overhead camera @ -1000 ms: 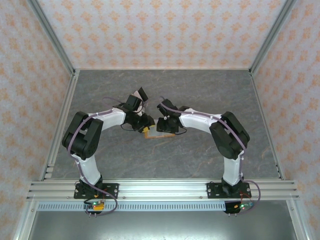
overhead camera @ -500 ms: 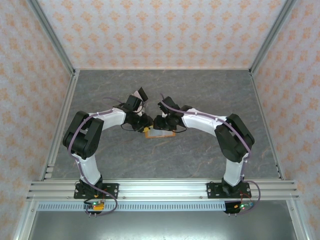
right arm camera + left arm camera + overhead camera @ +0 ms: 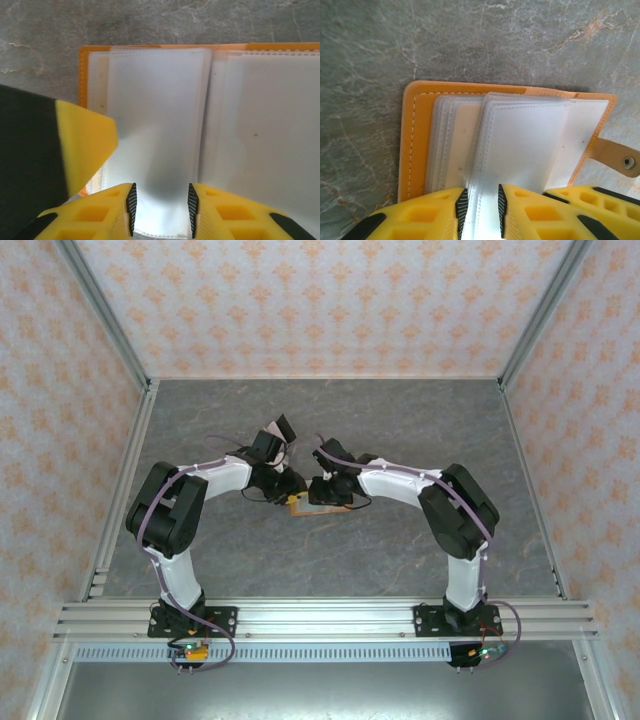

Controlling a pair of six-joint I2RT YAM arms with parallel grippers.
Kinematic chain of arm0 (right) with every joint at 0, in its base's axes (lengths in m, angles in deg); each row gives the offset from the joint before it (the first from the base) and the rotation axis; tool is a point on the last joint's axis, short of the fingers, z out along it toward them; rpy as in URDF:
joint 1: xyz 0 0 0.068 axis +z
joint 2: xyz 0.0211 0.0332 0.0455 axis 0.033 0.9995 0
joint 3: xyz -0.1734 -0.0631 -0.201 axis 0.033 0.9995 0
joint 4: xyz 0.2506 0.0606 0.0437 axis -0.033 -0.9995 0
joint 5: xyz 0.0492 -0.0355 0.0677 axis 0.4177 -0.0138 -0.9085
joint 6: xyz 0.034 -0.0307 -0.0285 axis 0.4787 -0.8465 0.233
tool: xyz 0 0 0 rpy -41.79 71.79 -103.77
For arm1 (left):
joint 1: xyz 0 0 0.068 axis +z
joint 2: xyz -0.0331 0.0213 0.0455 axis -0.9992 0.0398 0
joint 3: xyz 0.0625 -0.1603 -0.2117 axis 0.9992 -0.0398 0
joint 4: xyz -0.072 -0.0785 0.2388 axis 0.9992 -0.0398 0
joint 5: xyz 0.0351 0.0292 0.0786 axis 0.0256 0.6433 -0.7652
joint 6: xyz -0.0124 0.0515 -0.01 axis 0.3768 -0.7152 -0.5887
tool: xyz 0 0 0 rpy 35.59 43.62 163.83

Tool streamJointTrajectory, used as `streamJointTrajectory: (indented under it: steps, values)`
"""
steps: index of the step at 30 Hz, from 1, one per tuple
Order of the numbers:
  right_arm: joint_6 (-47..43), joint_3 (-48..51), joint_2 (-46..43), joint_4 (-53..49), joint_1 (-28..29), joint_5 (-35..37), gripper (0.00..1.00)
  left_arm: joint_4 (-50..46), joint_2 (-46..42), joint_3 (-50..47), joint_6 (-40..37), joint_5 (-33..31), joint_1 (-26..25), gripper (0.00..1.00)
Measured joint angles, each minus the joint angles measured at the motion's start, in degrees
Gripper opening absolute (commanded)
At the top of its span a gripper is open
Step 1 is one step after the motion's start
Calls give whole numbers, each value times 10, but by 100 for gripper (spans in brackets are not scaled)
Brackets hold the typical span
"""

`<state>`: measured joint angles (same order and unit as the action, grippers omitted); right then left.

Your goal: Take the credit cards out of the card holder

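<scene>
Card holder [image 3: 415, 140] just beneath left gripper [image 3: 482, 202]

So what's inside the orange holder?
Cloudy plastic sleeves fill the card holder, stacked like pages. I can't make out any cards; the left tool and right tool hide the near ends.

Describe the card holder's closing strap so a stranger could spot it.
On the grey marble table lies an open orange card holder with clear sleeves. In the left wrist view, the strap juts from its right edge: a tan tab, alone in bearing a round stud.
</scene>
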<state>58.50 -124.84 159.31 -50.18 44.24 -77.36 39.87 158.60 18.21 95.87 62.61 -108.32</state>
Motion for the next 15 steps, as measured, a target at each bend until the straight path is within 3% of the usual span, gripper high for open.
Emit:
streamJointTrajectory:
  steps: [15]
  values:
    - [5, 0, 14, -3, 2, 12, 25, -16, -9, 0, -5, -2, 0, 31]
